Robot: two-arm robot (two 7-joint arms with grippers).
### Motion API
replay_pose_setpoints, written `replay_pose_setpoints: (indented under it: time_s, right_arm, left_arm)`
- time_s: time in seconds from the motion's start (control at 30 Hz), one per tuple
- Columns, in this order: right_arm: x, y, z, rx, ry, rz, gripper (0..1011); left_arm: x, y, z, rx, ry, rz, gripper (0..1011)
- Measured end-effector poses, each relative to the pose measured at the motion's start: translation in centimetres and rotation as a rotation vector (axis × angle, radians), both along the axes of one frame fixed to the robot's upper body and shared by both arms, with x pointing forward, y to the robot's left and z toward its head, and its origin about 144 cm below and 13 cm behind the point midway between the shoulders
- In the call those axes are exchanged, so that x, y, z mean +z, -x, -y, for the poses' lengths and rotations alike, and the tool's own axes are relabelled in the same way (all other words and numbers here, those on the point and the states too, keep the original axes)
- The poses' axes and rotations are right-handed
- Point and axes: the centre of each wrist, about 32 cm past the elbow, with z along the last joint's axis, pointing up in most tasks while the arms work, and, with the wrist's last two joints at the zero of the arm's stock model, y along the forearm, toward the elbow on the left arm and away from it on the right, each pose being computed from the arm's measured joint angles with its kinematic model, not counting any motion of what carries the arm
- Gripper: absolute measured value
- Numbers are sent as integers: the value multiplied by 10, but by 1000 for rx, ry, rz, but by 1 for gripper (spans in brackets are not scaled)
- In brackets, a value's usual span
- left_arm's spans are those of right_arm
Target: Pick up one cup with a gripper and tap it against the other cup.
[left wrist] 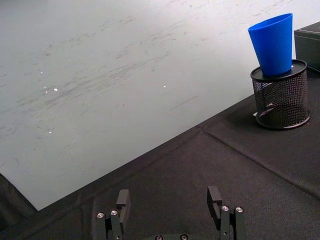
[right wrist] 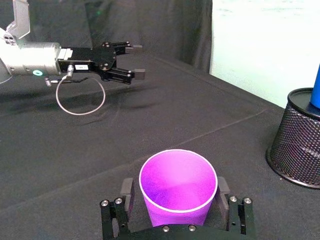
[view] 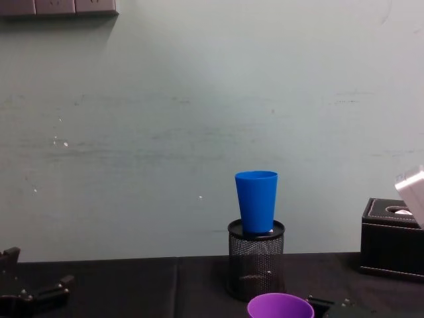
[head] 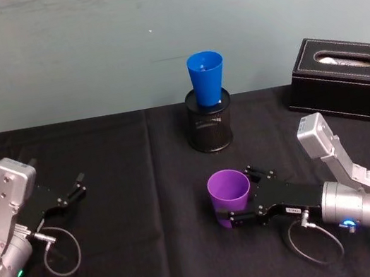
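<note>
The purple cup (head: 229,194) stands upright on the black cloth, mouth up, in front of me to the right; its rim shows at the chest view's bottom edge (view: 280,307). My right gripper (head: 241,196) is open, with one finger on each side of the cup (right wrist: 177,187) near its base. A narrow gap shows beside one finger (right wrist: 126,194). The blue cup (head: 206,77) sits upright on top of an upturned black mesh pen holder (head: 211,125), farther back, also seen from the side (view: 256,201). My left gripper (head: 77,187) rests open at the far left, holding nothing (left wrist: 168,200).
A black tissue box (head: 350,77) stands at the back right, near the table's far edge. A pale wall rises right behind the pen holder (view: 255,260). A cable loop (head: 60,250) hangs off my left wrist. Open black cloth lies between the two arms.
</note>
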Motion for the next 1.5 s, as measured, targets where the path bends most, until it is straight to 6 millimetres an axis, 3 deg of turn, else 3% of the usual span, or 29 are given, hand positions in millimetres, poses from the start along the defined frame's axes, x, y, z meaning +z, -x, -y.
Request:
replay_pose_setpoints:
  time_s: [0.47, 0.63, 0.83, 1.07, 1.5]
  right_arm:
    - [3, 5, 6, -7, -176, 99, 1003]
    - [6, 11, 5, -91, -220, 143, 1003]
    - [9, 17, 2, -381, -155, 192, 1003]
    - [9, 16, -2, -586, -51, 181, 1003]
    - [6, 12, -5, -630, 55, 141, 1003]
  left_arm:
    - [0, 0, 0, 0, 0, 0, 1011]
    - [0, 0, 0, 0, 0, 0, 1011]
    - [0, 0, 0, 0, 0, 0, 1011]
    - [0, 0, 0, 0, 0, 0, 1011]
    - [0, 0, 0, 0, 0, 0, 1011]
